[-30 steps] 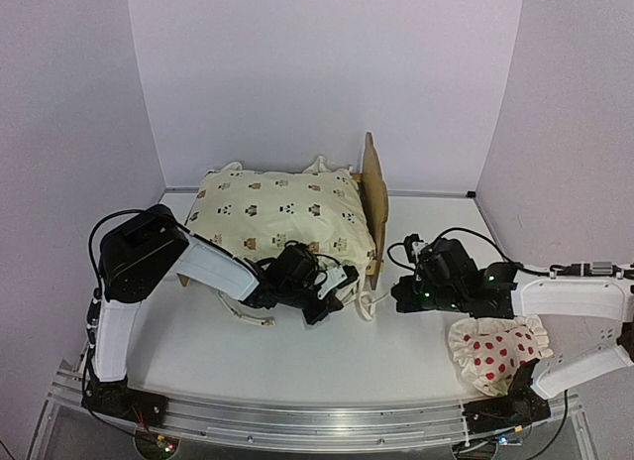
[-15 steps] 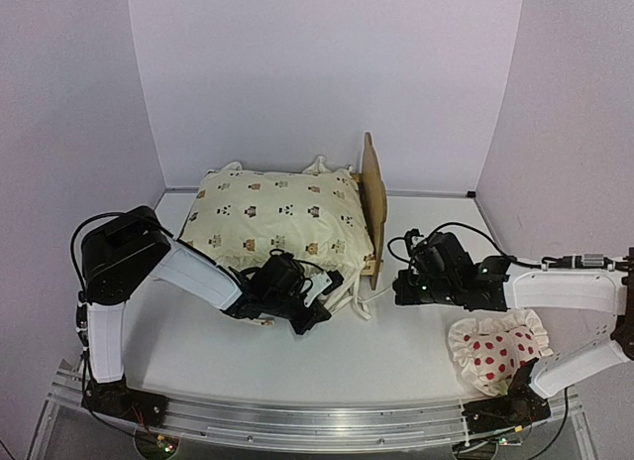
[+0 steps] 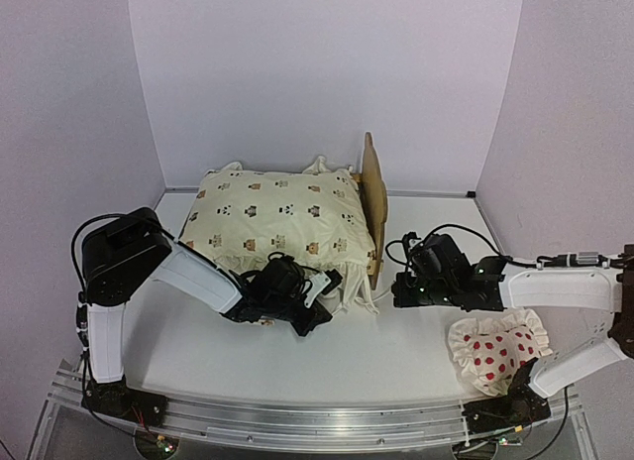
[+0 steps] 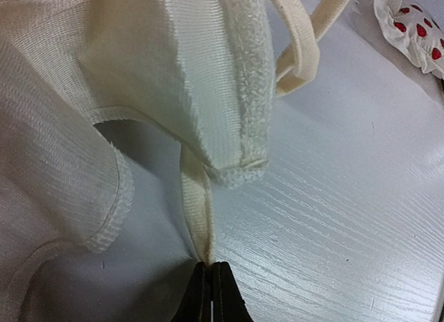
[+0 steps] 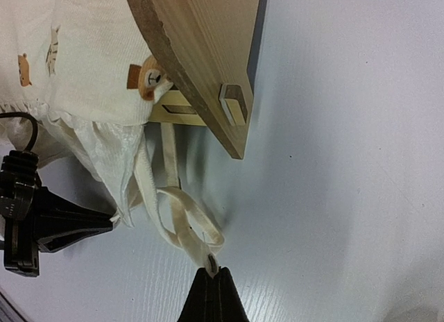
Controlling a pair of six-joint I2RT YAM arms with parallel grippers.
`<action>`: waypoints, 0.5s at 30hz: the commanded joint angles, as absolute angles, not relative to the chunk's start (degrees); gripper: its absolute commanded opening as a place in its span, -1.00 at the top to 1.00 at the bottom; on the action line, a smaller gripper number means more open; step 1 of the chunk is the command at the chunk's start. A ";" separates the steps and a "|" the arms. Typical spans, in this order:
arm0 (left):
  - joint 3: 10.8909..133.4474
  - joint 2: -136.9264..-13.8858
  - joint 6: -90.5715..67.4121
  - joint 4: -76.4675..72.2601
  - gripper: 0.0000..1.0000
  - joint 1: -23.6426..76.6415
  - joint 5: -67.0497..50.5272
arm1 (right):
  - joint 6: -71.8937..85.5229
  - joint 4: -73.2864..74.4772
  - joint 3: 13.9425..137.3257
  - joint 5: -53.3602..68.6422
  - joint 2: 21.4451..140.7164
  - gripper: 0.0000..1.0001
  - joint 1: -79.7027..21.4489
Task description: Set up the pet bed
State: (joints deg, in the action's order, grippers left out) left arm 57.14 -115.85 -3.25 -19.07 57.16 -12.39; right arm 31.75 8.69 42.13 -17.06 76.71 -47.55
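Observation:
The pet bed stands at the back of the table, its plywood headboard (image 3: 372,207) (image 5: 208,51) upright on the right end. A cream cover (image 3: 277,217) with small animal prints lies over it, ruffle (image 4: 229,93) hanging off the near side. My left gripper (image 3: 322,309) (image 4: 209,265) is low by the near right corner, shut on a cream tie strap (image 4: 196,204) from the cover. To the right of the headboard, my right gripper (image 3: 396,289) (image 5: 211,270) is shut on the end of another looped cream tie (image 5: 182,221).
A white red-dotted ruffled pillow (image 3: 495,349) (image 4: 413,23) lies at the near right, beside the right arm. The left gripper's black fingers (image 5: 69,225) show at the left of the right wrist view. Walls close in the table on three sides.
The left arm has drawn back to the left and lower, its strap still pinched. The right gripper has stayed almost in place.

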 commanded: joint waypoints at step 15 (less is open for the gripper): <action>51.85 -108.33 -10.97 -12.15 1.00 57.58 -0.74 | 31.64 8.17 43.31 -16.51 76.09 1.00 -45.06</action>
State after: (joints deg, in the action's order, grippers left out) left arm 53.15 -111.86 -7.80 -17.13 57.56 -6.30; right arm 31.73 8.67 42.13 -16.82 76.71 -46.11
